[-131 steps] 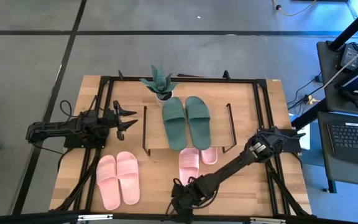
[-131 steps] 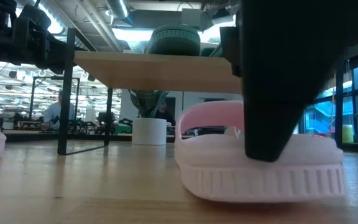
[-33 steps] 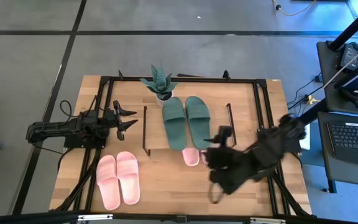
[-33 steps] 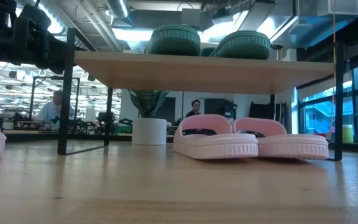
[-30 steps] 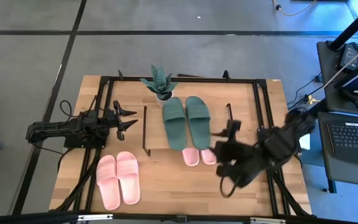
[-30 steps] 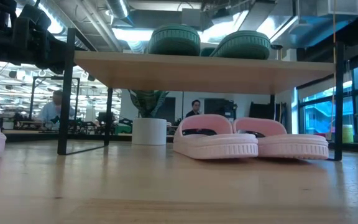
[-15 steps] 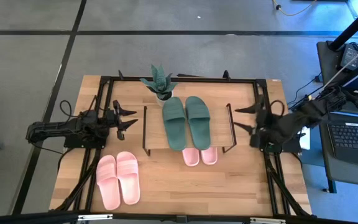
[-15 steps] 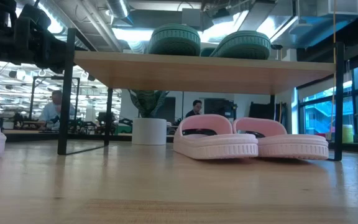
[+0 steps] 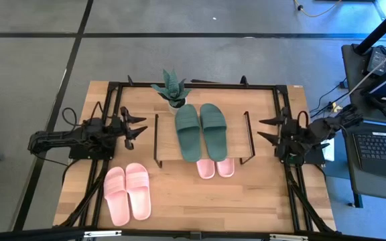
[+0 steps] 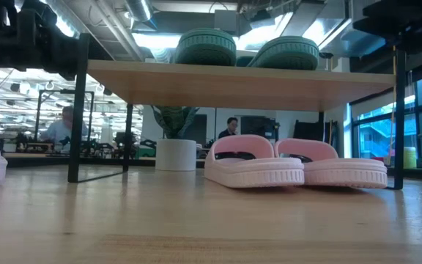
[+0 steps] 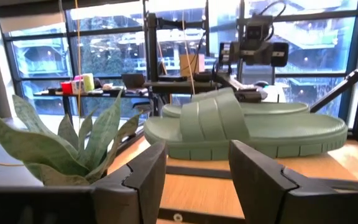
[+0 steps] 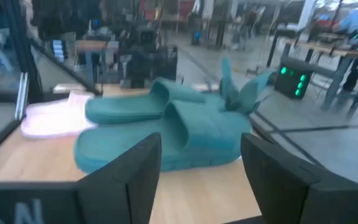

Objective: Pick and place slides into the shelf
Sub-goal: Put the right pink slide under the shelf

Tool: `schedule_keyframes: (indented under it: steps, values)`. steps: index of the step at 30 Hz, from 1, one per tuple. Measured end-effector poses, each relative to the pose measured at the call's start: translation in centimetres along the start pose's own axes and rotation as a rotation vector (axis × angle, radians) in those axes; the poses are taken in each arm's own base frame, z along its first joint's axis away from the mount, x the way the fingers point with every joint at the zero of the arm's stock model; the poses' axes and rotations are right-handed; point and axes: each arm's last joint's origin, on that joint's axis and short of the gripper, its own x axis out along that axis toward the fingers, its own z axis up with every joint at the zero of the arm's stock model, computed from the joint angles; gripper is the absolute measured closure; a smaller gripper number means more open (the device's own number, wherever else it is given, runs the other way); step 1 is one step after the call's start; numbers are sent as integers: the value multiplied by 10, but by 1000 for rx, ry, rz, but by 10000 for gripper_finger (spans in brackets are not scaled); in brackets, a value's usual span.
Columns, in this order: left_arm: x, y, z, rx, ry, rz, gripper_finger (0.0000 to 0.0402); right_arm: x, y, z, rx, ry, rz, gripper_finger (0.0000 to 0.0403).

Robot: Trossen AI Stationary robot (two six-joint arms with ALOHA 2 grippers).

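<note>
Shelf (image 9: 236,130): in the middle of the counter (image 9: 179,201), toward its far edge; light top board on thin black wire legs.
Green slides (image 9: 200,130): side by side on the shelf's top board, toes toward the far edge.
Pink pair under shelf (image 10: 291,161): on the counter beneath the top board, side by side and touching; heels poking out past the board's near edge in the high view.
Second pink pair (image 9: 127,193): on the counter near the near-left corner, well apart from the shelf.
Plant (image 9: 171,87): small white pot just beyond the shelf, at the far edge.
Left gripper (image 9: 137,127): hovering off the shelf's left end, fingers (image 11: 148,174) spread apart, holding nothing, pointed at the green slides.
Right gripper (image 9: 265,129): hovering off the shelf's right end, fingers (image 12: 129,168) spread wide, empty, pointed at the green slides.
</note>
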Motion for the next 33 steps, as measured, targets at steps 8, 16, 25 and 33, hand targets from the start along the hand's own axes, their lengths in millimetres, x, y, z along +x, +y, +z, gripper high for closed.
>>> schedule_keyframes:
  steps: [8, 16, 25, 33]
  values:
    - [0, 0, 1, -2, -15, 1, 235, -8, -11, -10, -23, -54, -49, 182]
    - [0, 0, 1, -2, -15, 0, 235, -11, -14, -10, -97, -69, -59, 182]
    - [-1, -5, 9, -4, -60, -169, 235, -10, -12, -11, -164, -65, 32, 182]
    - [7, -17, 44, 65, 58, -319, 235, -10, -12, -13, -174, -44, 35, 182]
